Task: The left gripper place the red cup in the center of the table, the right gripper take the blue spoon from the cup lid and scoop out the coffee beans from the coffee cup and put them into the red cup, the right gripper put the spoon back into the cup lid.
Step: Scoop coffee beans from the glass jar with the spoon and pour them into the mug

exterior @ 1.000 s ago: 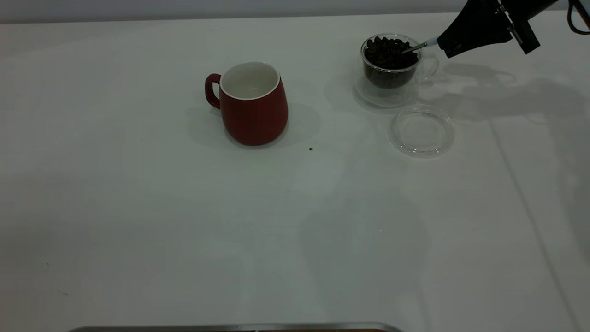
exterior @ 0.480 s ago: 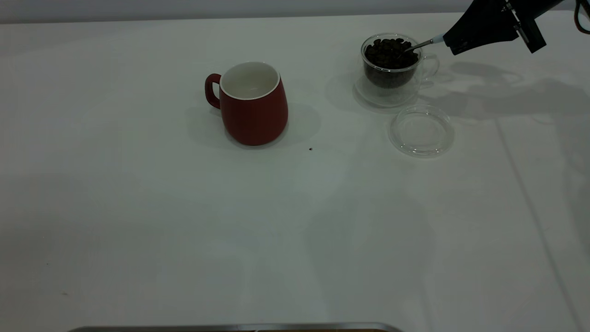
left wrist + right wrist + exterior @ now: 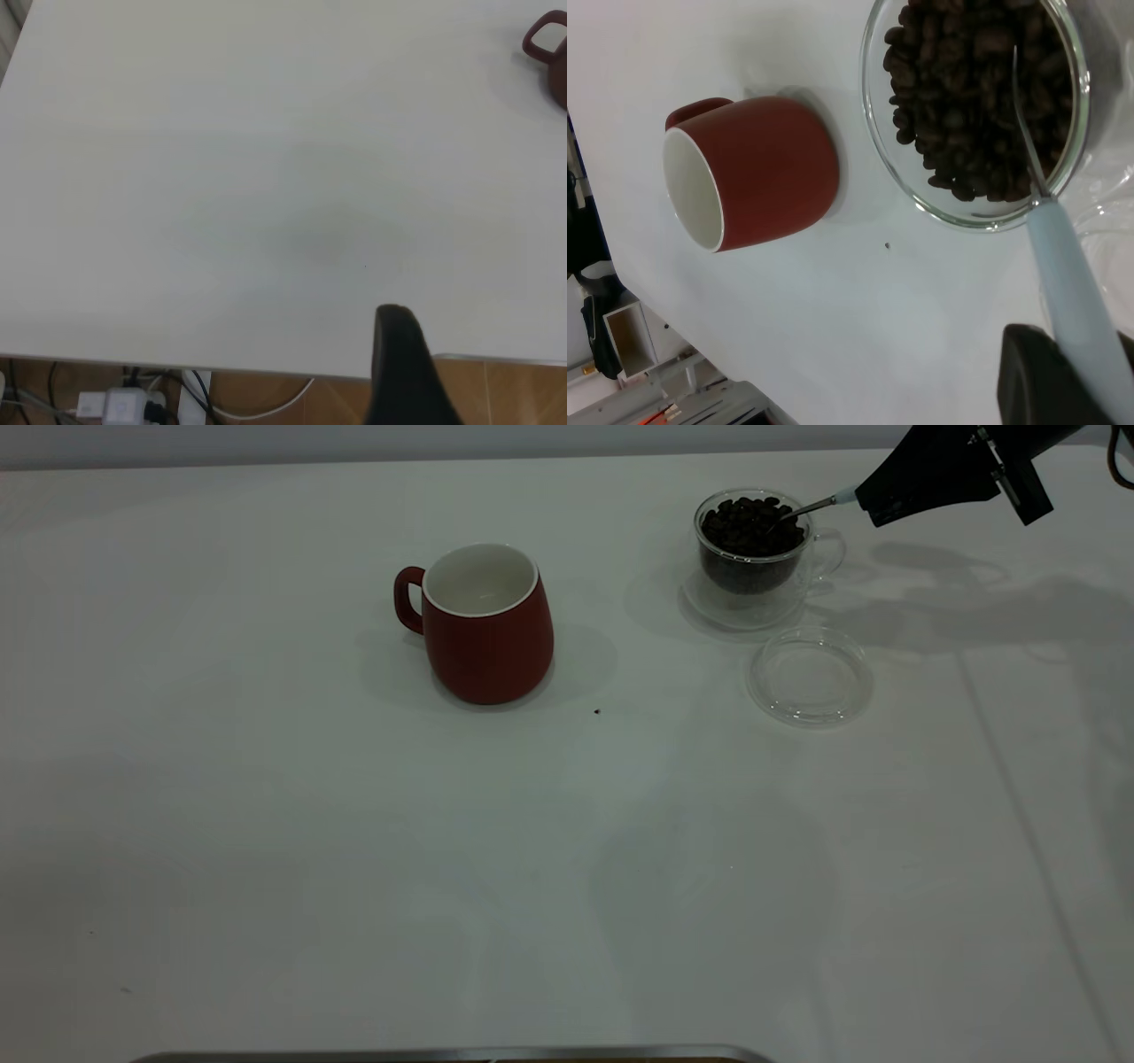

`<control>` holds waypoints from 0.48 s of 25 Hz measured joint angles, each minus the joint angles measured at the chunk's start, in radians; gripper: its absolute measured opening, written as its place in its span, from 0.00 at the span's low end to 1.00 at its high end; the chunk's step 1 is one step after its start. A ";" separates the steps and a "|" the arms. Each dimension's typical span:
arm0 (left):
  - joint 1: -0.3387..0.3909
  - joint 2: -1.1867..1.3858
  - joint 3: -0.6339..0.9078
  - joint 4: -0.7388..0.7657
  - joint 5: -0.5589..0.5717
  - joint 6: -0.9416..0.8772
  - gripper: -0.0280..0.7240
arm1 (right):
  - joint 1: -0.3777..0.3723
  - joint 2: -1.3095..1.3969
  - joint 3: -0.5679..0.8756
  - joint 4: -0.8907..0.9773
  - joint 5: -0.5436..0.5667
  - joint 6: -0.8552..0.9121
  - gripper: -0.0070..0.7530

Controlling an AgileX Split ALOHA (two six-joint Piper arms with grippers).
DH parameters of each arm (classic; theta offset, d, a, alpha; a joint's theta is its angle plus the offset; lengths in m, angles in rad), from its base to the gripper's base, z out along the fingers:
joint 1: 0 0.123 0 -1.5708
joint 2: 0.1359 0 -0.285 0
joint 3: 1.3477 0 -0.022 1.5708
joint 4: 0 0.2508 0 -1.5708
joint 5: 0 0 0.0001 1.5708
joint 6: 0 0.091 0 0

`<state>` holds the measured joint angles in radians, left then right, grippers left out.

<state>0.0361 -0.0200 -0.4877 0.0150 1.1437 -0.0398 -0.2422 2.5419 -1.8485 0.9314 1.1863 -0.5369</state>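
At the far right corner of the exterior view, the right gripper (image 3: 873,506) hangs above the table (image 3: 266,824), clenched on the pale handle of the blue spoon (image 3: 819,506), whose metal neck slants down from its tip into the coffee beans (image 3: 751,524) heaped in the coffee cup (image 3: 751,558). That glass cup stands just beyond the gripper's tip, its loop handle turned toward the gripper. The cup lid (image 3: 810,675) lies flat on the table, nearer the camera than the gripper and close beside the coffee cup's flared base, with nothing in it. The red cup (image 3: 485,624) stands upright well away from the gripper on the far side of the coffee cup, its handle pointing away from the gripper, its white inside showing no beans. A small dark speck (image 3: 597,711) lies on the table between the red cup and the lid. In the left wrist view, one dark finger of the left gripper (image 3: 403,367) shows over the table's edge; whether it is spread or closed cannot be told, and only the red cup's handle (image 3: 542,40) shows, far off. In the right wrist view, the spoon's handle runs out from the gripper's finger (image 3: 1050,381), its neck dipping among the beans, with the red cup beyond.
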 joint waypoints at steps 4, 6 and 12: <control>0.000 0.000 0.000 0.000 0.000 0.000 0.70 | -0.001 -0.007 0.000 0.000 0.000 0.000 0.14; 0.000 0.000 0.000 0.000 0.000 0.000 0.70 | -0.002 -0.009 0.003 -0.001 0.000 0.000 0.14; 0.000 0.000 0.000 0.000 0.000 -0.001 0.70 | -0.005 -0.028 0.053 0.011 -0.002 -0.008 0.14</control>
<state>0.0361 -0.0200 -0.4877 0.0150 1.1437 -0.0412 -0.2468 2.5135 -1.7958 0.9426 1.1840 -0.5447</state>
